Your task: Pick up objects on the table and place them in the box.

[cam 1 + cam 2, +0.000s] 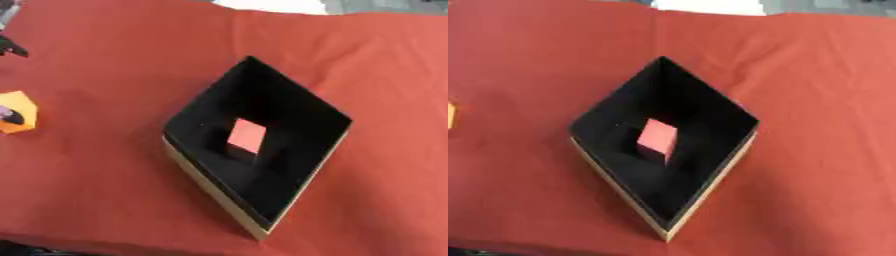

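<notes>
Orange object point(17, 112) lies at the far left edge of the left eye view, flat on the red cloth point(105, 190), well apart from the box point(214, 192). A dark fingertip of the left hand point(10, 116) overlaps the object's left part; whether the fingers are curled on it or spread cannot be told. A second dark part shows at the upper left edge, unidentifiable. The object's outline is roughly hexagonal, with no clear long axis. The box stands at centre, black inside, with one corner toward the camera; a pink square piece point(658, 137) already rests on its floor. The box lies to the right of the object, so transfer probably falls to the left arm. The right hand is out of view. No legible writing or label appears.
</notes>
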Available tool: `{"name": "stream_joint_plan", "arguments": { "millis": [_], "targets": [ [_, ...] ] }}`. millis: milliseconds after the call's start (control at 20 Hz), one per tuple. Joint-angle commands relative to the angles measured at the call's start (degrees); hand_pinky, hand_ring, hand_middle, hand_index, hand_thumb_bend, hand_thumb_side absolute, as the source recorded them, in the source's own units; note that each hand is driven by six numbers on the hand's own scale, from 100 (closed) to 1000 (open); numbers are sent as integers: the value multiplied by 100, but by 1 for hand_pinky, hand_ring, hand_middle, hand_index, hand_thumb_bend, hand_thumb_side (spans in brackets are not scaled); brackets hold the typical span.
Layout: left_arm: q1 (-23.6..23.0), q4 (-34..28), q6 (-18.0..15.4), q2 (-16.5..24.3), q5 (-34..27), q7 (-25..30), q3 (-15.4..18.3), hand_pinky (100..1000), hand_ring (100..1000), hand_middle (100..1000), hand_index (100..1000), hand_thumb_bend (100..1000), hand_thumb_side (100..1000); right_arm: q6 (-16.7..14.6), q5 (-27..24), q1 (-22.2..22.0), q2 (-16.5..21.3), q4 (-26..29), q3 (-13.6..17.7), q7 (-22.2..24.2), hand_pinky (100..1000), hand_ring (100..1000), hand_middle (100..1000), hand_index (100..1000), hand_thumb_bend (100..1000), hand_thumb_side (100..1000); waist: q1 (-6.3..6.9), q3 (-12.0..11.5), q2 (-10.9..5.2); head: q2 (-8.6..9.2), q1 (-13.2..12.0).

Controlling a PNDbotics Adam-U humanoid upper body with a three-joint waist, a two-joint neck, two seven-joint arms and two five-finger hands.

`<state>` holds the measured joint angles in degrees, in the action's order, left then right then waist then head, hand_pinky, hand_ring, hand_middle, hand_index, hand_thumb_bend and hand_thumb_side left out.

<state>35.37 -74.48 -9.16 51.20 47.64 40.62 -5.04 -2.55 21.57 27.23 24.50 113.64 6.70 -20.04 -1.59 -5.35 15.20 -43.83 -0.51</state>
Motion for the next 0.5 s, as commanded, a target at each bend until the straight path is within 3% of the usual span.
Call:
{"name": "stream_joint_plan", "arguments": {
  "millis": [50,500],
  "targets": [
    [70,80,2,208,-52,59,124,825,899,896,959,813,454,10,-25,80,158,95,33,0,817,700,643,813,100,683,21,-10,-78,-29,-19],
    [156,512,75,113,139,-45,176,820,897,893,956,804,455,8,-35,75,145,95,35,2,817,700,643,813,100,683,20,22,-81,-29,-285]
  ]
}}
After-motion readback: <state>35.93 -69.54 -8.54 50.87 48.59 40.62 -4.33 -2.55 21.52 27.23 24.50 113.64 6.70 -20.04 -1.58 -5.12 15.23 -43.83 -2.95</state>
